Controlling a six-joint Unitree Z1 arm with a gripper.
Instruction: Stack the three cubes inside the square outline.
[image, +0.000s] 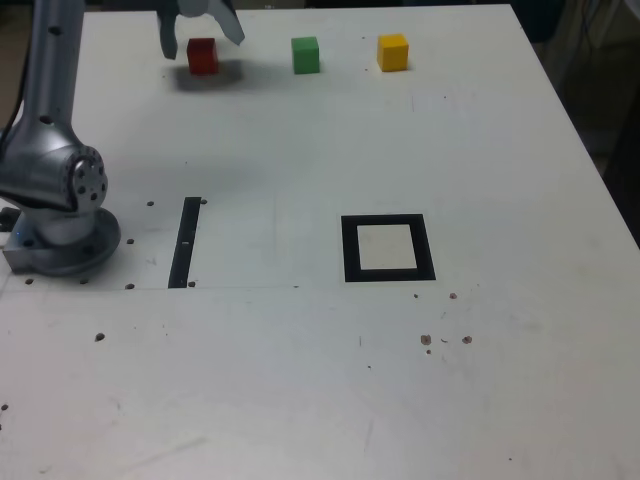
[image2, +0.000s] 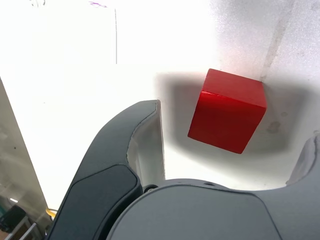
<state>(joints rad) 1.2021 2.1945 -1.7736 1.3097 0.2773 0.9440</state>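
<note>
Three cubes stand in a row at the far edge of the white table: a red cube (image: 202, 56), a green cube (image: 305, 55) and a yellow cube (image: 392, 52). My gripper (image: 200, 32) hangs open just above the red cube, one finger on either side of it. In the wrist view the red cube (image2: 227, 111) sits on the table between the spread fingers (image2: 145, 145), touched by neither. The square outline (image: 388, 248), black with a pale centre, lies nearer the table's middle with nothing inside it.
The arm's grey base (image: 60, 215) stands at the exterior view's left. A thin black strip (image: 186, 242) lies beside it on the table (image: 320, 380). Small dark specks dot the near surface.
</note>
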